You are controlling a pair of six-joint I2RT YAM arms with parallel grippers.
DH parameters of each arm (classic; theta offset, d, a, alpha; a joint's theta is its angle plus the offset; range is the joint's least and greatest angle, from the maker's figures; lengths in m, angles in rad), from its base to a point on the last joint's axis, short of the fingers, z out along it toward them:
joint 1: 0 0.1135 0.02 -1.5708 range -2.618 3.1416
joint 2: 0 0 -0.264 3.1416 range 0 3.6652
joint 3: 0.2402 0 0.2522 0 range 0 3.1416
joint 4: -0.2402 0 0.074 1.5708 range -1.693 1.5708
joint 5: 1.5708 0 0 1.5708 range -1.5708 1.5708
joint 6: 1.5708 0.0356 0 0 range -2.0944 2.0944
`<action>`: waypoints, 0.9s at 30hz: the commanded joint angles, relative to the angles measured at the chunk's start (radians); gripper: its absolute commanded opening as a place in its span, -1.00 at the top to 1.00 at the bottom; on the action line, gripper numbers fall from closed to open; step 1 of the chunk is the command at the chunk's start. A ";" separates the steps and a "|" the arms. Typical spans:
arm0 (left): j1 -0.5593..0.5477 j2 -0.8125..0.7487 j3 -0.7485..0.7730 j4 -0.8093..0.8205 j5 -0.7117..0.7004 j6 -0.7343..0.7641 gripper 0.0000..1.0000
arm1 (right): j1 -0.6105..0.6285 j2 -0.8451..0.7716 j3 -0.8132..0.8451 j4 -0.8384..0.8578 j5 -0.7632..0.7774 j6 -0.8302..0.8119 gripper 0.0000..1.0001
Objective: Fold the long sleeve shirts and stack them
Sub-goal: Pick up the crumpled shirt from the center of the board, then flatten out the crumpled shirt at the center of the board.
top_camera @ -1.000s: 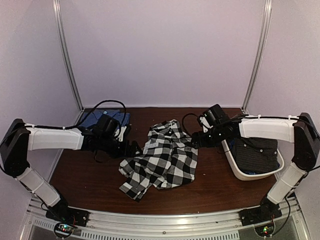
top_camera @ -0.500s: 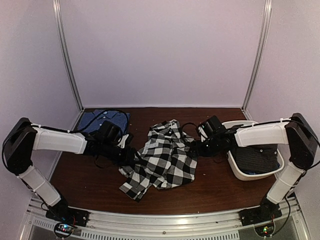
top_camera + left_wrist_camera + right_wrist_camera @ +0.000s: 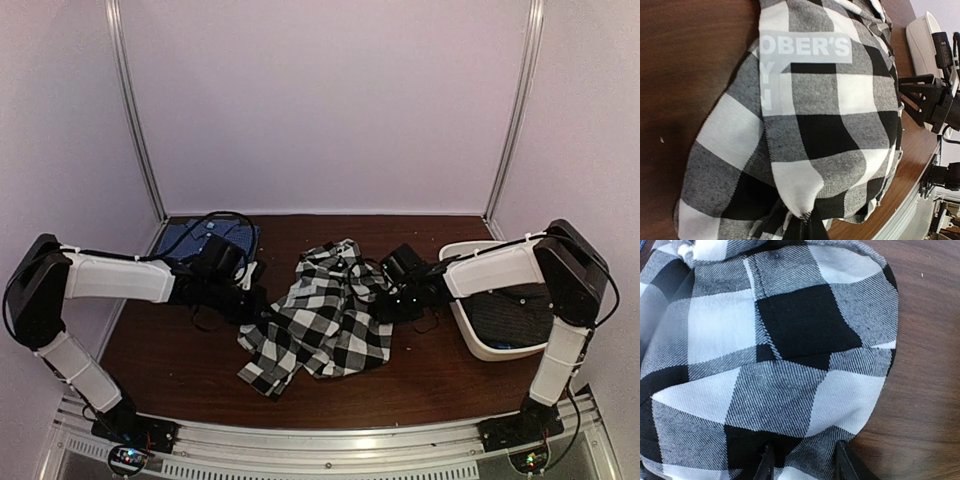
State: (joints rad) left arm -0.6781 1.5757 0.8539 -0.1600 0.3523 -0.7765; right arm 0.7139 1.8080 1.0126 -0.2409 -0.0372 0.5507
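Pinching the checked shirt [image 3: 330,320], left jaws clamp; right jaws straddle it, spread.

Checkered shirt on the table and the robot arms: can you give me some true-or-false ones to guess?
1. The checked shirt lies crumpled in the middle of the table. True.
2. The left tool is pinching the checked shirt's edge. True.
3. The white basket is empty. False: a dark shirt lies inside it.
4. The blue shirt sits on the right side of the table. False: it lies at the far left corner, behind the left arm.
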 commanded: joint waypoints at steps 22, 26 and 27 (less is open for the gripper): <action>0.311 -0.188 0.442 -0.360 -0.446 0.260 1.00 | -0.125 -0.068 0.280 -0.357 0.454 -0.152 1.00; 0.317 -0.184 0.591 -0.402 -0.494 0.342 1.00 | -0.150 -0.116 0.370 -0.394 0.517 -0.202 1.00; 0.318 -0.187 0.619 -0.406 -0.499 0.360 1.00 | -0.154 -0.130 0.395 -0.401 0.531 -0.221 1.00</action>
State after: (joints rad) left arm -0.3664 1.4136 1.3529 -0.5507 -0.0906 -0.5285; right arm 0.5797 1.7618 1.3197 -0.5774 0.3717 0.4034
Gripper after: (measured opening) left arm 0.012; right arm 0.009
